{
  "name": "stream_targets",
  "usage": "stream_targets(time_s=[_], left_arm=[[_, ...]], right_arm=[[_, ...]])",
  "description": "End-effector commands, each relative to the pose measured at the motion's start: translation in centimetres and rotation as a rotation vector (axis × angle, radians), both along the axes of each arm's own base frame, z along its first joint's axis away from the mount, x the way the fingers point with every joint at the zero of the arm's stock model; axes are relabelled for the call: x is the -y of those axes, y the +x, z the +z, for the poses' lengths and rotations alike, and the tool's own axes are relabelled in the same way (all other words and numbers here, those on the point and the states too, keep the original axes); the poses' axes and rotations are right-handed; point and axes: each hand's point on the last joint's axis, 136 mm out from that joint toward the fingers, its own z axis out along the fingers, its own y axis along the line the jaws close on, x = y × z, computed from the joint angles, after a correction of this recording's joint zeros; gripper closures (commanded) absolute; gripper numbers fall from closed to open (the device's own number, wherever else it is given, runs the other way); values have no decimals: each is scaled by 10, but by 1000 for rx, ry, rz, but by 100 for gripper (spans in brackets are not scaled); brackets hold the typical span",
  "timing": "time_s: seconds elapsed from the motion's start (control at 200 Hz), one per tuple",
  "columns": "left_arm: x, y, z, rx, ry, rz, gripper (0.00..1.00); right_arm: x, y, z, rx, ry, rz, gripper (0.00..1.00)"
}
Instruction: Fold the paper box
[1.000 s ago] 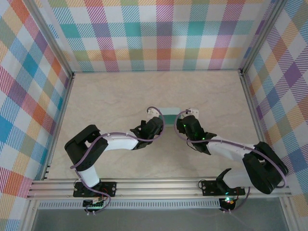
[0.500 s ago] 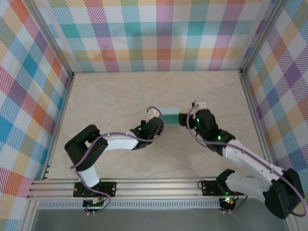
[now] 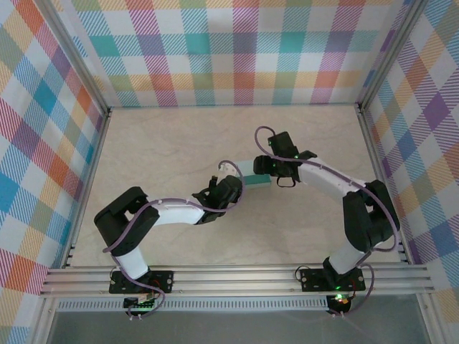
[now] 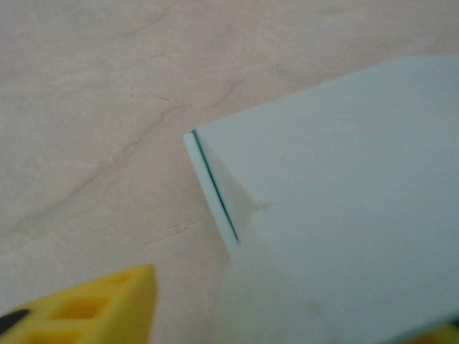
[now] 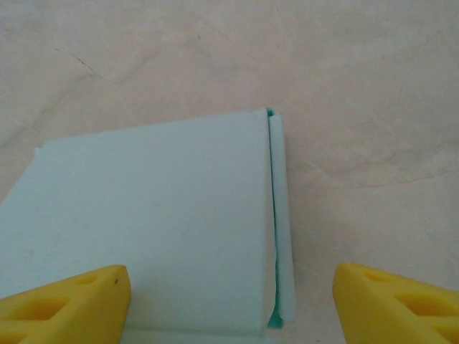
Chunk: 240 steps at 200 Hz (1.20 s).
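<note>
1. As the overhead view is read from left to right, the left wall (image 3: 43,143) is met first. It is checked in pastel colours and set along the edge of the table (image 3: 165,143), whose surface is pale beige with faint veining.
2. The left arm (image 3: 176,213) is bolted to the metal rail (image 3: 237,276) at the near edge. It is bent at the elbow and extended rightwards to the middle of the table.
3. The left gripper (image 3: 237,186) is placed just beside the left end of the paper box (image 3: 257,179). In its wrist view the yellow fingertips (image 4: 100,308) are seen far apart at the bottom corners. The left one is separated from the card by bare table, so the jaws are parted and nothing is clamped.
4. The paper box, of pale mint-green card, is laid on the table near its centre, between the two grippers. A broad flat face is turned upwards, and a dark seam (image 4: 215,190) is seen along one edge.
5. The right gripper (image 3: 269,172) is held at the right end of the box. Its fingertips (image 5: 398,301) are spread wide. The right one is kept clear of the card, while the left one overlaps the upper face — whether it touches cannot be told. Nothing is gripped.
6. The right arm (image 3: 330,175) is raised from the same rail, bent, and extended leftwards.
7. The right wall (image 3: 423,129) is checked likewise.
</note>
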Motion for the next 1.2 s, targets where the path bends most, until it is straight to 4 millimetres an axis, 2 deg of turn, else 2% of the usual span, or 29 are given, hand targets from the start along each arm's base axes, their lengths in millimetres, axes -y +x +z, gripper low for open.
stream_targets(time_s=[0.0,0.25,0.335,0.41,0.545,0.65,0.755,0.915,1.11,1.195], left_arm=[[-3,-11,8,5,-21,-9,32],[-8,-57,9,19,-4,-84,1],[-10,-78,17,41,-33,-127,0],[-12,-94,35,56,-121,-140,0],[-20,-101,72,66,-250,-125,0],[-30,-87,91,27,-307,-63,0],[-35,-65,91,-78,-382,9,2],[-28,-31,75,-233,-455,69,11],[-10,-2,41,-420,-515,80,21],[2,8,32,-470,-532,57,24]], right_arm=[[-6,3,5,-17,56,-10,27],[-6,6,-5,-39,63,-16,27],[-4,6,-10,-52,61,-20,27],[-3,6,-17,-60,53,-19,28],[-1,3,-33,-79,29,-1,28],[-4,-1,-41,-80,33,43,30],[-4,-4,-51,-98,3,77,31],[0,-6,-61,-116,-29,82,35],[4,-6,-73,-147,-64,90,38],[1,-5,-65,-130,-23,95,38]])
